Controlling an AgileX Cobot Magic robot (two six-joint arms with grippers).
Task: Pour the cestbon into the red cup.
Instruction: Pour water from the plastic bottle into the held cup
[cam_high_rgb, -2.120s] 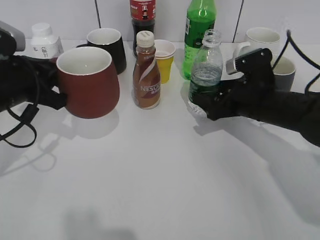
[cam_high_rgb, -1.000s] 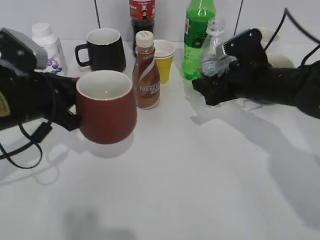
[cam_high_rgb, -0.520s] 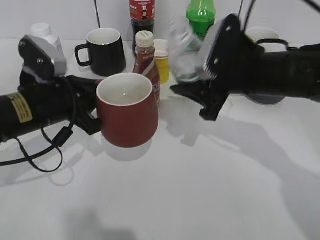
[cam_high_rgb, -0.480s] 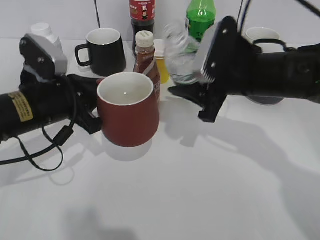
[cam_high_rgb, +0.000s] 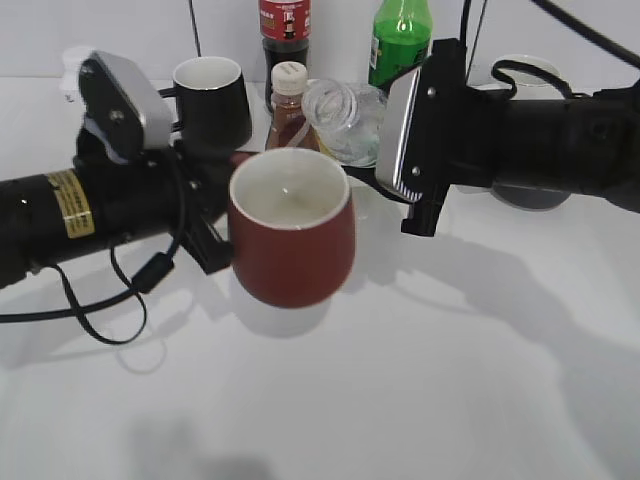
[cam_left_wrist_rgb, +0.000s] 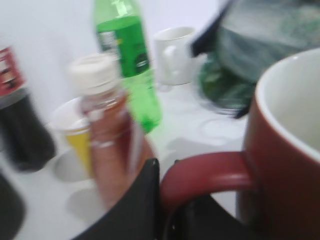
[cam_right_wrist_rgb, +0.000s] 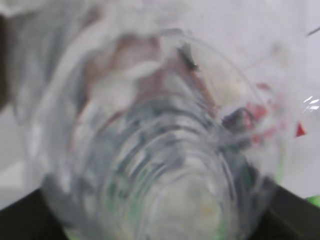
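My left gripper (cam_high_rgb: 215, 225) is shut on the loop handle of the red cup (cam_high_rgb: 292, 235) and holds it off the table, mouth up, white inside showing. In the left wrist view the jaws (cam_left_wrist_rgb: 167, 200) clamp the handle of the red cup (cam_left_wrist_rgb: 285, 150). My right gripper (cam_high_rgb: 385, 140) is shut on the cestbon (cam_high_rgb: 345, 120), a clear capless bottle tipped on its side, mouth toward the cup's far rim. The bottle (cam_right_wrist_rgb: 160, 150) fills the blurred right wrist view between the dark jaws, which show at the bottom corners.
Along the back stand a black mug (cam_high_rgb: 212, 95), a brown Nescafe bottle (cam_high_rgb: 290, 105), a dark cola bottle (cam_high_rgb: 285, 30), a green soda bottle (cam_high_rgb: 400, 40) and a white mug (cam_high_rgb: 525, 70). A yellow paper cup (cam_left_wrist_rgb: 75, 132) shows in the left wrist view.
The red cup has moved right and toward the camera in my left gripper. The right gripper has lifted the cestbon, swung it left and tipped it from upright to lying sideways above the cup's rim.
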